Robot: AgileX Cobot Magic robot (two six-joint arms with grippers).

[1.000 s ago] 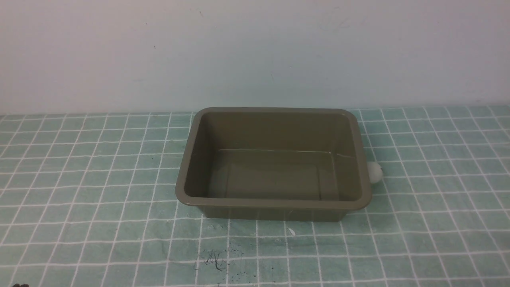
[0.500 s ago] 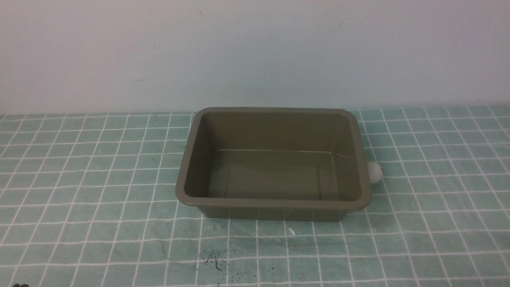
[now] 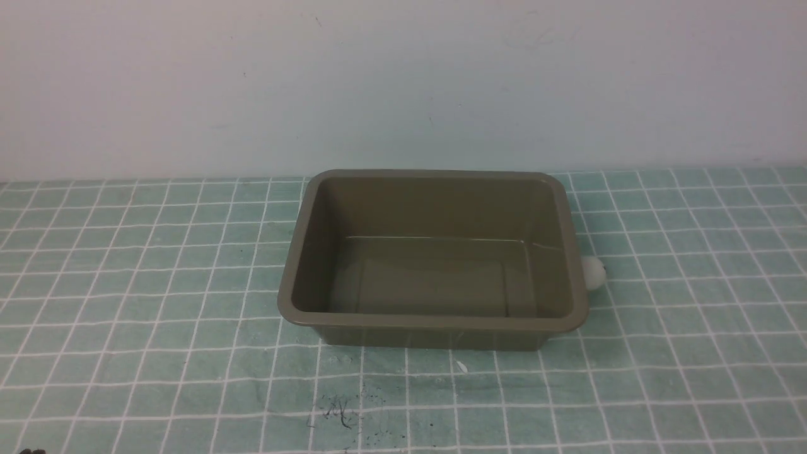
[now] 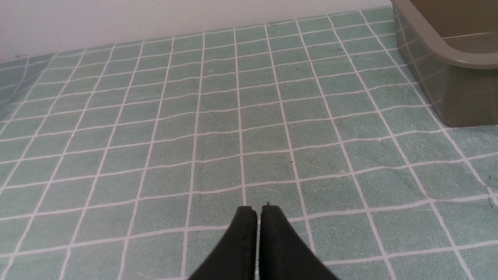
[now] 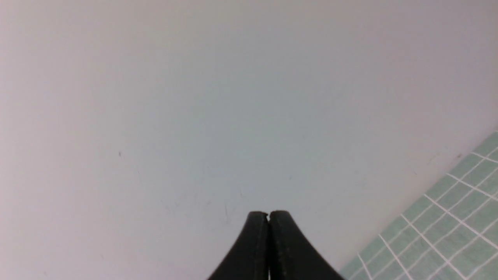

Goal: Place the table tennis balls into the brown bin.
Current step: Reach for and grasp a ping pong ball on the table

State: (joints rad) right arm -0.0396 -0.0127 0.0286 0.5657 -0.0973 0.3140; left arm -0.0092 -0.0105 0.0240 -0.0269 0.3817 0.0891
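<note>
The brown bin (image 3: 318, 328) stands on the green checked cloth in the middle of the front view, with nothing inside it. One white table tennis ball (image 3: 595, 273) lies against the bin's right side, half hidden behind the flared rim. The second ball is out of view. In the left wrist view my left gripper (image 4: 258, 209) hovers shut over bare cloth, and a corner of the bin (image 4: 451, 62) shows some way off. My right gripper (image 5: 268, 214) is shut and faces the pale wall. Neither gripper appears in the front view.
A pale wall (image 3: 403, 82) rises right behind the bin. The green grid cloth (image 3: 126, 284) covers the table on both sides of the bin. Small dark specks (image 3: 337, 410) lie on the cloth in front of it.
</note>
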